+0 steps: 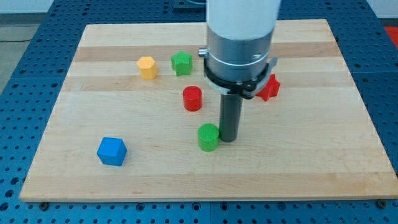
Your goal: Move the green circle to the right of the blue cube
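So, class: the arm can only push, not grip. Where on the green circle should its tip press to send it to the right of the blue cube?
Press its curved wall on the view's right, probably slightly above centre. My tip sits right there beside the green circle; the blue cube lies to the view's left, a little lower, so the push runs leftward.

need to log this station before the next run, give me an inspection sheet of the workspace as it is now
surface: pale wooden board, flat, lying on a blue perforated table.
job's things: green circle near the middle; blue cube toward the view's lower left, well apart from it.
clutter: yellow block, green star-like block, red cylinder, red block partly hidden behind the arm.
fingers: none; my tip sits right against the green circle's right side.
cables: a dark one on the floor, at the view's top left.
surroundings: grey floor seen beyond the table.
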`<move>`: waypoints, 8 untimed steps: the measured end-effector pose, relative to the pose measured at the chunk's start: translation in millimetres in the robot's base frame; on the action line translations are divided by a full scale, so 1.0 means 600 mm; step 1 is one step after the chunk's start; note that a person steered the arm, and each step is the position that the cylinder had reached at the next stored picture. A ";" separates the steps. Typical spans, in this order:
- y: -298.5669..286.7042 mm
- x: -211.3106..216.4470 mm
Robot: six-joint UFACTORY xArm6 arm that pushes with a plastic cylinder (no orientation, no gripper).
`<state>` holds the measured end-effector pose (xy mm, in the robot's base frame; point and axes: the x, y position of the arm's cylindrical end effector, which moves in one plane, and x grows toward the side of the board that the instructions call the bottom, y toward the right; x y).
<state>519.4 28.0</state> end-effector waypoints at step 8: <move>-0.134 -0.002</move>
<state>518.0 -52.6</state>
